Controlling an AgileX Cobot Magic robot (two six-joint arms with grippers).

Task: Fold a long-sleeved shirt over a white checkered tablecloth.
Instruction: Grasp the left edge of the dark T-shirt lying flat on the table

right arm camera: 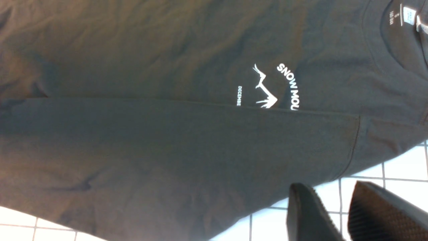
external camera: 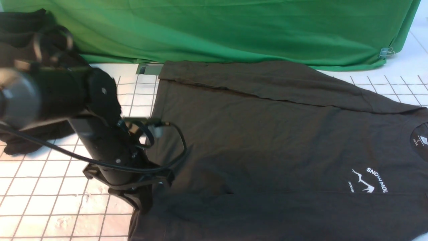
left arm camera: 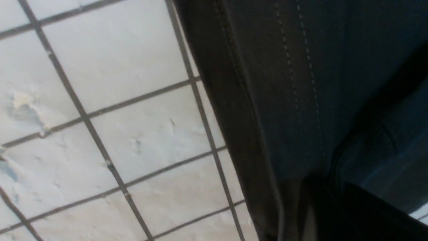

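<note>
1. Where the counter is covered by the white checkered tablecloth (external camera: pixel 50 194), the long-sleeved shirt (external camera: pixel 267 134) is spread flat from the middle to the right edge, with its collar (external camera: pixel 419 134) at the right and its hem (external camera: pixel 157 110) towards the left.
2. The far sleeve (external camera: pixel 267 78) and the near sleeve (external camera: pixel 267 214) are folded inwards over the body, and part of the white logo (external camera: pixel 369 180) is covered by the near one.
3. The left claw (external camera: pixel 147 201) is positioned at the hem, towards the near edge, and is closed tight on the fabric there.
4. The right claw (right arm camera: pixel 331 190) is seen only from its wrist, over the tablecloth just beside the near sleeve. A narrow gap is left between its fingers (right arm camera: pixel 384 214), and nothing is gripped.
5. A green cloth (external camera: pixel 234 30) is draped along the far edge.
</note>
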